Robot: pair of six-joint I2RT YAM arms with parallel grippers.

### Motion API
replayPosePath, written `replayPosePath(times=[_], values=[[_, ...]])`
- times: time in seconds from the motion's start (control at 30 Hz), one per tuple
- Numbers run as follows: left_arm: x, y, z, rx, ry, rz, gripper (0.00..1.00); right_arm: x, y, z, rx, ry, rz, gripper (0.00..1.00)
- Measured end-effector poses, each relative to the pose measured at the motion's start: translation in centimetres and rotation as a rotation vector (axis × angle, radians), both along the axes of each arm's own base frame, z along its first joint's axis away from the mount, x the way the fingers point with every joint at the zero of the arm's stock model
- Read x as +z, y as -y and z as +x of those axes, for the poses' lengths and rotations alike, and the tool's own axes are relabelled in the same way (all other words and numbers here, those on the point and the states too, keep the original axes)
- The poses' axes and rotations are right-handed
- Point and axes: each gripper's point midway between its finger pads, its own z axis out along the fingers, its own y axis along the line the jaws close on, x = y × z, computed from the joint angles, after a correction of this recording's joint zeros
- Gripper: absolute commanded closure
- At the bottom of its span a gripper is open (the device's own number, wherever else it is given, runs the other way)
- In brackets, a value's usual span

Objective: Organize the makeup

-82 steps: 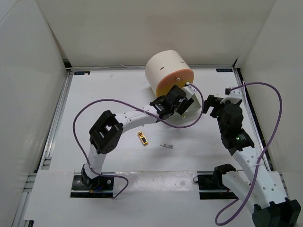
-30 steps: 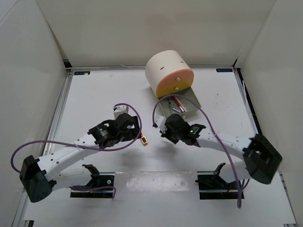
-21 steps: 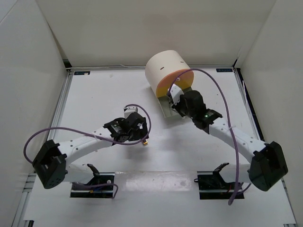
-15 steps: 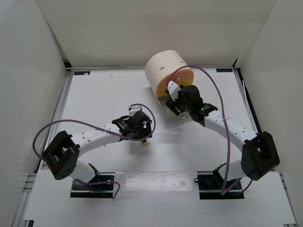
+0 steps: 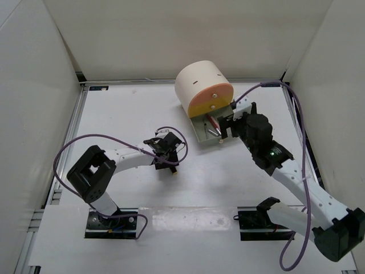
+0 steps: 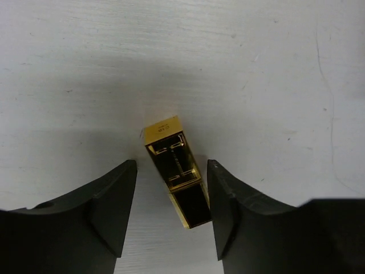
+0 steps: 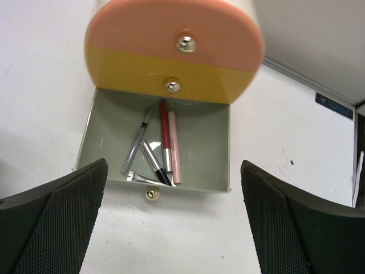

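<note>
Left gripper (image 6: 171, 182): low over the desk (image 6: 274, 68), jaws spread, one finger on each side of the gold lipstick (image 6: 169, 149).
Gold lipstick: lies flat on the desk, tilted slightly off the line of the fingers, gold cap end away from the wrist camera and black end toward it.
Left contact: a clear gap on the left finger's side. The right finger is just beside the black end, and whether it touches cannot be told.
Right gripper (image 7: 173, 164): jaws wide apart and holding nothing, raised above the front edge of the open drawer (image 7: 205, 142).
Open drawer: grey-green, pulled out from the bottom of the cream cylindrical box (image 7: 171, 34), gold knob (image 7: 151, 193) at the front.
Drawer contents: grey pencil (image 7: 137, 145), red pencil (image 7: 164, 134), pink gloss tube (image 7: 173, 148) and silver-capped tube (image 7: 151, 160), close together around the middle. The red pencil and pink tube lie side by side.
Upper drawers: the peach and orange fronts above are closed.
Spacing, top view: lipstick well apart from the box, to its front left.
</note>
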Motion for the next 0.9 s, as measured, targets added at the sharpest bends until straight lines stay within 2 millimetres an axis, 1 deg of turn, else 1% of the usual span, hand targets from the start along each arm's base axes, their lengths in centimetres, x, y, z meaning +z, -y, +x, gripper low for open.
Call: replayPosePath(times=[0.03,0.07,0.17,0.2,0.3,0.37,0.43,0.5,0.53,0.6,0.67,0.7,0.8,0.83,0.87,0.9], values=[[-0.4,-0.1,0.0,0.006,-0.012,0.008,0.42,0.3,0.5,-0.4,-0.025,0.007,0.025,0.01],[-0.6,0.0,0.2,0.012,-0.019,0.014,0.52,0.5,1.0,-0.7,-0.042,0.013,0.041,0.01],[-0.7,0.6,0.8,0.022,-0.025,0.012,0.70,1.3,2.3,-1.0,-0.109,0.031,0.080,0.01],[-0.7,0.7,1.0,0.024,-0.026,0.011,0.81,1.5,2.6,-1.1,-0.130,0.036,0.088,0.01],[-0.6,0.7,0.9,0.026,-0.039,0.024,0.91,1.9,3.6,-1.3,-0.182,0.045,0.106,0.01],[-0.2,0.5,0.9,0.012,-0.042,0.042,0.91,2.0,4.2,-1.5,-0.208,0.047,0.116,0.01],[0.8,0.8,1.4,-0.021,-0.020,0.055,0.90,2.1,4.8,-1.7,-0.233,0.056,0.128,0.01],[3.0,2.0,2.6,-0.121,0.046,0.053,0.90,1.9,5.6,-2.0,-0.268,0.062,0.133,0.01],[4.7,3.4,3.5,-0.185,0.098,0.027,0.90,1.7,6.0,-2.1,-0.289,0.064,0.134,0.01],[8.3,6.1,4.9,-0.320,0.214,-0.025,0.90,1.4,6.7,-2.2,-0.326,0.065,0.132,0.01],[12.8,9.2,6.5,-0.475,0.355,-0.074,0.90,1.0,7.4,-2.3,-0.364,0.067,0.125,0.01],[14.8,10.4,7.1,-0.502,0.409,-0.099,0.90,0.9,7.9,-2.4,-0.386,0.069,0.122,0.01],[20.1,13.9,9.2,-0.633,0.563,-0.134,0.89,0.7,9.1,-2.6,-0.459,0.077,0.142,0.01],[21.2,15.0,10.0,-0.665,0.604,-0.139,0.88,0.6,9.6,-2.7,-0.483,0.080,0.150,0.01],[21.8,15.9,10.6,-0.697,0.632,-0.141,0.87,0.6,10.0,-2.8,-0.504,0.083,0.156,0.01],[21.7,16.8,11.1,-0.730,0.645,-0.136,0.86,0.7,10.5,-2.8,-0.525,0.088,0.166,0.01]])
